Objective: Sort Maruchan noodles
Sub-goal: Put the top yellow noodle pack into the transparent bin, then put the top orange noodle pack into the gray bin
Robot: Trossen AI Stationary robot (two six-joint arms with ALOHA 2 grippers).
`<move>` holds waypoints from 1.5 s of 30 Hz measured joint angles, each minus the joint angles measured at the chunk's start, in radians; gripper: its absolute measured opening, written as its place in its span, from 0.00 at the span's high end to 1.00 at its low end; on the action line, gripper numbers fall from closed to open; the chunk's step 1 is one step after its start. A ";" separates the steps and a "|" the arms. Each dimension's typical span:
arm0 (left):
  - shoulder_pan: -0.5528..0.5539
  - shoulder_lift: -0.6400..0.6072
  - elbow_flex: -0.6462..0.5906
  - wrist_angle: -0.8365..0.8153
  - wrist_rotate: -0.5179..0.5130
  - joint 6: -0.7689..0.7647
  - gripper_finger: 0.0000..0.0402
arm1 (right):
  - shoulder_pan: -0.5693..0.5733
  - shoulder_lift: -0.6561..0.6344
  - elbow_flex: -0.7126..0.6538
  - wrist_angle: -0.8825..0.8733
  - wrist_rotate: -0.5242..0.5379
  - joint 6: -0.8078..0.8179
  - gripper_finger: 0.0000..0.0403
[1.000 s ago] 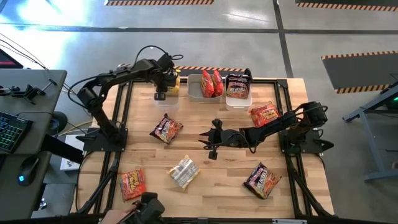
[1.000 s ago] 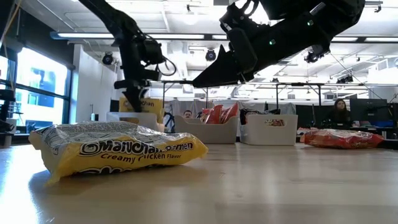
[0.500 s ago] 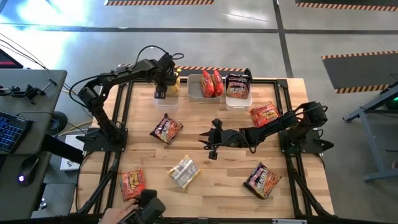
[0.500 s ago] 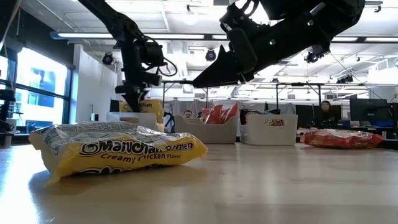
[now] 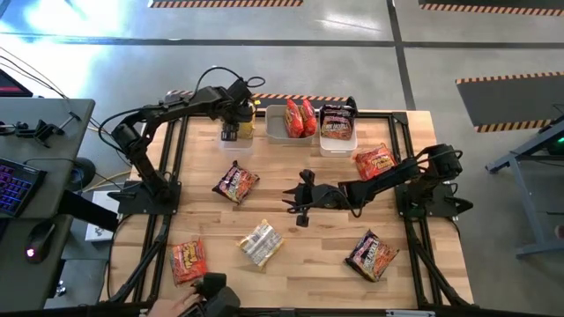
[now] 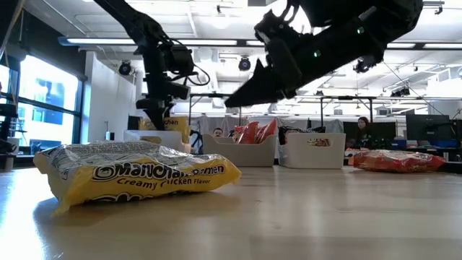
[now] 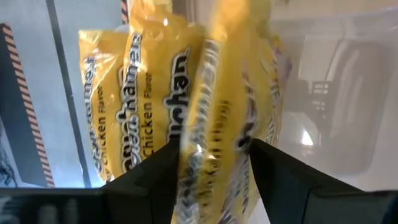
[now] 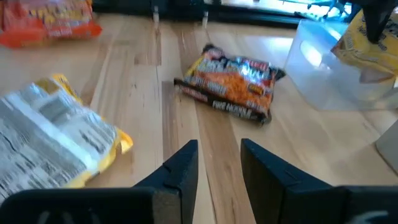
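Left gripper (image 5: 230, 132) hung at the table's 11 o'clock over the tub (image 5: 236, 141), fingers spread around a yellow noodle packet (image 7: 230, 112). Right gripper (image 5: 300, 195) hovered mid-table, fingers slightly apart, empty; other packets (image 5: 234, 181) lay scattered.

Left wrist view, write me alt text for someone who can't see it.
Yellow Maruchan chicken-flavor noodle packets stand on edge inside a clear plastic tub, filling most of the picture. The left gripper sits with its two dark fingers spread on either side of the nearest packet's edge, not pressing it.
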 joint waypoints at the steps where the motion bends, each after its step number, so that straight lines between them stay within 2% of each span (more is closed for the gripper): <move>1: -0.003 0.000 0.000 -0.004 0.003 -0.001 0.55 | 0.000 0.008 0.000 -0.001 -0.001 0.000 0.74; 8: -0.023 -0.022 0.000 -0.010 -0.005 -0.038 0.55 | -0.001 0.034 0.000 0.000 -0.004 0.000 0.74; 15: -0.029 -0.140 0.000 -0.012 0.005 -0.064 0.55 | -0.006 0.034 0.000 0.005 -0.004 -0.016 0.74; 21: -0.051 -0.294 -0.017 -0.078 0.159 -0.198 0.56 | -0.020 0.042 0.000 0.016 0.002 -0.048 0.78; 29: -0.263 -0.477 -0.223 -0.127 0.201 -0.447 0.62 | -0.027 0.170 0.000 0.201 -0.012 -0.088 0.98; 34: -0.439 -0.573 -0.384 -0.087 0.265 -0.664 0.69 | -0.024 0.156 -0.001 0.164 -0.032 -0.090 0.98; 38: -0.580 -0.624 -0.489 -0.064 0.270 -0.818 0.74 | -0.022 0.127 0.000 0.133 -0.032 -0.113 0.99; 41: -0.668 -0.640 -0.545 -0.009 0.269 -0.951 0.77 | -0.016 0.086 0.000 0.025 -0.002 -0.103 1.00; 45: -0.769 -0.639 -0.627 0.205 0.269 -1.057 0.79 | 0.009 -0.043 0.000 -0.305 0.165 0.014 1.00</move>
